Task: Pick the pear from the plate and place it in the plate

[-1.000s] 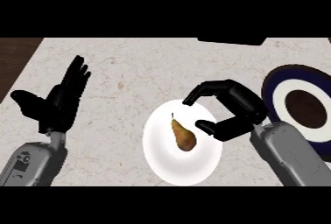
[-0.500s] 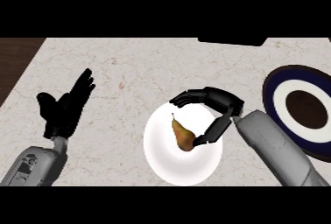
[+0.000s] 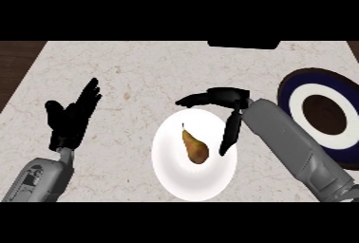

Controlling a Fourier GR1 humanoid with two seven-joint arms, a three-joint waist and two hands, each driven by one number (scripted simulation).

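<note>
Pear [image 3: 195, 148] lies on the white plate [image 3: 175, 175], stem toward the far edge, long axis running away from the robot. Right hand [image 3: 223, 100] arches just above and right of it, fingers spread, holding nothing, much nearer than the open left hand [image 3: 70, 118] resting left of the plate. The blue plate [image 3: 298, 90] sits to the right.

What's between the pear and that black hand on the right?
In the head view, only bare white plate lies between the pear and the right hand, whose thumb hangs beside the fruit.
</note>
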